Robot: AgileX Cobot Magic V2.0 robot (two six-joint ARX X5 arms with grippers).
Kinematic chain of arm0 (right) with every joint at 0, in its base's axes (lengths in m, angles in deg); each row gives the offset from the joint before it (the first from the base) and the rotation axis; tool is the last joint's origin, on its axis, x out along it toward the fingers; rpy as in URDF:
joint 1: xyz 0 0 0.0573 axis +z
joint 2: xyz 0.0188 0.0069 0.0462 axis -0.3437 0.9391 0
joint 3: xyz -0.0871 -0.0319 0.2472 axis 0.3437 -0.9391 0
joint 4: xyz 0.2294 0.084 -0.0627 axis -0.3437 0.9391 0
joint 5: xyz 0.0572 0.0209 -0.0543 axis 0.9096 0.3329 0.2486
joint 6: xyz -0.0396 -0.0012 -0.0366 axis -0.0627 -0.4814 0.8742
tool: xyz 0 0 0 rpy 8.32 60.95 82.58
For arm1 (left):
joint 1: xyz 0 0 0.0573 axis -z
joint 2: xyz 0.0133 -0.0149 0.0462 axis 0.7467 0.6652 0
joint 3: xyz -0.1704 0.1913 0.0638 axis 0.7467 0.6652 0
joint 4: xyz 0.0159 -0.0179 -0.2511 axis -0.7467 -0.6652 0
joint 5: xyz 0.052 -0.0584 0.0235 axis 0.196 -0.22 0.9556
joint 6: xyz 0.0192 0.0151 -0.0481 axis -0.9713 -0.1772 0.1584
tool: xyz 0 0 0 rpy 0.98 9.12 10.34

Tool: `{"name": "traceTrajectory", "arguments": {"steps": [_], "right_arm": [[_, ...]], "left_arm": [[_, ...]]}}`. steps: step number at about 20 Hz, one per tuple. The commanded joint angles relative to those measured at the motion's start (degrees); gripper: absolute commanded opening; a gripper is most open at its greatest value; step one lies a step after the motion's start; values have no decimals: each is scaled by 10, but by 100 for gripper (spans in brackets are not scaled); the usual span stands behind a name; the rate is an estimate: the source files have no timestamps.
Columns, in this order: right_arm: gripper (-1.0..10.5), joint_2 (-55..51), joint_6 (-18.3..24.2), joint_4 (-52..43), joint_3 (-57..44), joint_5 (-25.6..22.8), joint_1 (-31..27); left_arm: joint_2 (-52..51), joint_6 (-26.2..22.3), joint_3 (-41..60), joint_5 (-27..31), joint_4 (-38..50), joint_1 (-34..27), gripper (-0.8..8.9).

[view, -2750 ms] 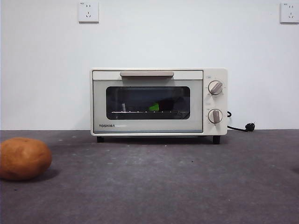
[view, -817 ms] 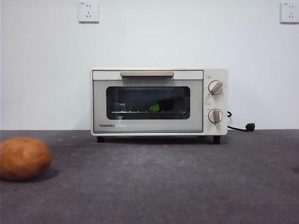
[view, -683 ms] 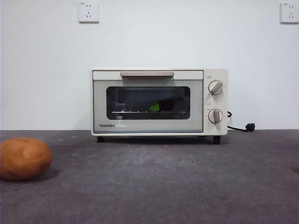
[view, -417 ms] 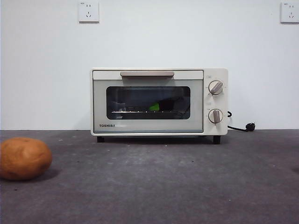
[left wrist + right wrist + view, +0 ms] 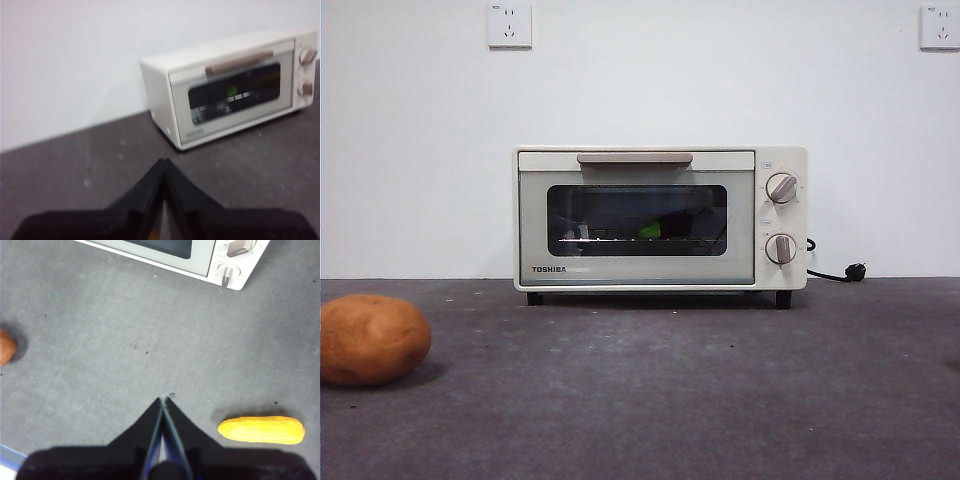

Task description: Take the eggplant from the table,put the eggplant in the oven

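Note:
The cream-white oven (image 5: 660,218) stands at the back of the table (image 5: 660,390) with its door shut. Through the dark glass I see the eggplant (image 5: 665,227) lying on the wire rack, its green cap showing brightest. The oven (image 5: 230,90) also appears in the left wrist view with a green spot behind the window, and its knob corner (image 5: 227,260) shows in the right wrist view. My left gripper (image 5: 163,162) is shut and empty, held back from the oven above the table. My right gripper (image 5: 163,399) is shut and empty, high over the table in front of the oven.
An orange-brown potato (image 5: 372,340) lies at the table's front left, its edge (image 5: 6,346) also in the right wrist view. A yellow corn-like toy (image 5: 261,430) lies near the right gripper. The oven's black cord and plug (image 5: 840,272) trail to its right.

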Motion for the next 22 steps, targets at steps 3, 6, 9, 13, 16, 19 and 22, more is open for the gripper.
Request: {"name": "traceTrajectory", "arguments": {"steps": [3, 6, 9, 13, 16, 19, 22], "right_arm": [[-1, 2, -4, 12, 1, 0, 0], [-1, 2, -4, 12, 1, 0, 0], [-1, 2, -4, 12, 1, 0, 0], [-1, 2, -4, 12, 1, 0, 0], [-1, 2, -4, 12, 1, 0, 0], [-1, 2, -4, 12, 1, 0, 0], [-1, 2, -4, 12, 1, 0, 0]], "left_arm": [[-9, 52, 70, 32, 12, -2, -4], [-9, 59, 98, 31, 12, -2, -4], [-9, 68, 107, 31, 12, -1, -4], [-6, 92, 106, 11, 12, 0, -4], [1, 92, 106, 12, 12, 0, -4], [3, 92, 106, 12, 12, 0, -4], [7, 92, 106, 12, 12, 0, -4]]}}
